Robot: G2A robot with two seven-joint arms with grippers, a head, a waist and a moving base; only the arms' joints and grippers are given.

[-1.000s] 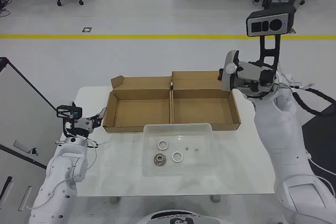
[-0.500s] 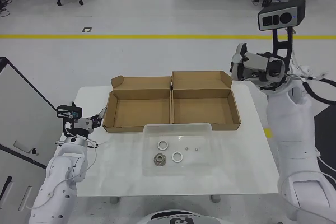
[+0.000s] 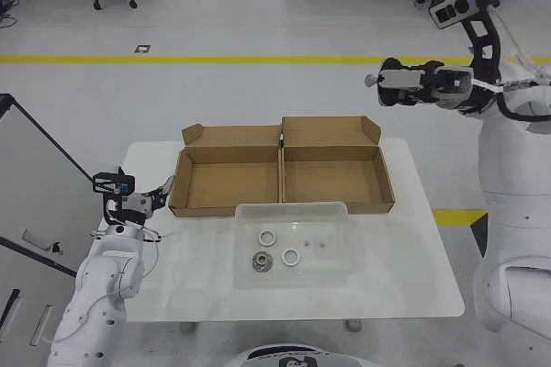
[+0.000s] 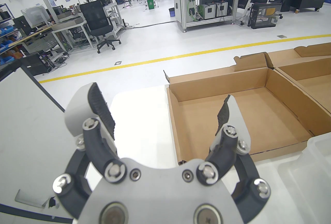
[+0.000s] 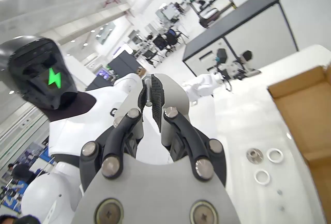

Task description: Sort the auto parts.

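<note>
A clear tray [image 3: 291, 208] at the table's front middle holds two white rings [image 3: 267, 237] [image 3: 292, 257], a metal flanged part [image 3: 261, 262] and a few tiny bits [image 3: 322, 245]. The right wrist view shows the flanged part [image 5: 254, 154] and the rings [image 5: 275, 155] far below. My right gripper [image 3: 376, 81] [image 5: 148, 90] is raised beyond the table's far right corner, shut on a small threaded bolt [image 5: 148, 91]. My left gripper [image 3: 161, 191] [image 4: 163, 103] is at the table's left edge, open, holding nothing, facing the left cardboard box [image 4: 232, 116].
Two open cardboard boxes stand side by side behind the tray, the left box [image 3: 228, 183] and the right box [image 3: 335, 181], both with bare floors. A grey cabinet [image 3: 18, 156] stands left of the table. Bare tabletop [image 3: 404, 266] lies right of the tray.
My right arm swung from over the right box's far corner slightly down and away from the table, turning its gripper to point left. The left arm stayed still.
</note>
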